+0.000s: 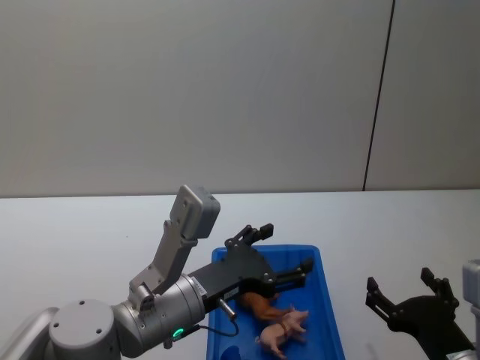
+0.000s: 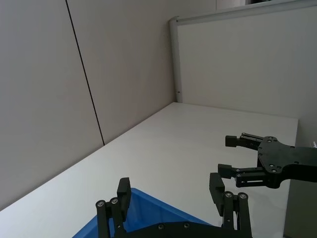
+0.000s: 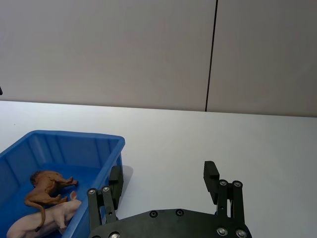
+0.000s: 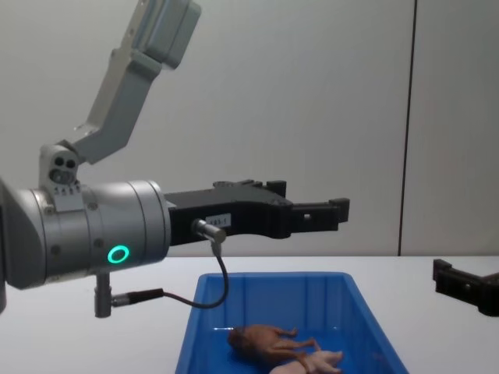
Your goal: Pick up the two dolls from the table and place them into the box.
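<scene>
Both dolls, the reddish-brown doll and pale pink doll, lie inside the box, directly under the left gripper, whose fingers stand apart and empty, while the right gripper, also spread, waits beside the box.

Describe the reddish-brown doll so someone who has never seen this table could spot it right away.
Find the bright blue box on the white table, under the left gripper with its open jaws. Two small figures lie touching inside it. The reddish-brown doll is the darker one, nearer the box's middle, with thin limbs; its neighbour, the pink doll, is pale.
</scene>
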`<state>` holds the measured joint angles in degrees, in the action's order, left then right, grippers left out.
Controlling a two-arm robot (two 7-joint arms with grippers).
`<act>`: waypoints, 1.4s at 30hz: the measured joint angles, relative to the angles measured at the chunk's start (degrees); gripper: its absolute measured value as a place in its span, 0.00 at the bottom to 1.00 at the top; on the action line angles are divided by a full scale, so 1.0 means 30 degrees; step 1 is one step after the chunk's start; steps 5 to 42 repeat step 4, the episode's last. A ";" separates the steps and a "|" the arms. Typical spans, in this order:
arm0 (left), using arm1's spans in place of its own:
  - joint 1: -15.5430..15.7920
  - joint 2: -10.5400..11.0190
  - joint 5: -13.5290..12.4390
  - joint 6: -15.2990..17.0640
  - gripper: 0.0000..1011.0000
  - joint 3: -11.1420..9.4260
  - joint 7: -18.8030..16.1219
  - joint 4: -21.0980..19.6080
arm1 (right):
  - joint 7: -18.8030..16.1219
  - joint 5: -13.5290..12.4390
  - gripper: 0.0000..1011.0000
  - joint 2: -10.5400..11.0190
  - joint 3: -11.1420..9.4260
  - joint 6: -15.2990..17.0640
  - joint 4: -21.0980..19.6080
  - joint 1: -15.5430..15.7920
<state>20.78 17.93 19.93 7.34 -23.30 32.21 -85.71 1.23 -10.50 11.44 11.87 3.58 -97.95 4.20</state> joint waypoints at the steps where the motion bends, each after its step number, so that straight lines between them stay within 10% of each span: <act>1: 0.0009 -0.0006 -0.0003 0.0003 0.99 -0.0004 0.0011 0.0006 | 0.0001 0.0000 0.99 0.0000 0.0000 0.0000 0.0000 0.0001; 42: 0.0032 -0.0029 -0.0009 0.0010 0.99 -0.0016 0.0055 0.0031 | 0.0000 0.0001 0.99 0.0000 0.0000 0.0001 0.0001 0.0000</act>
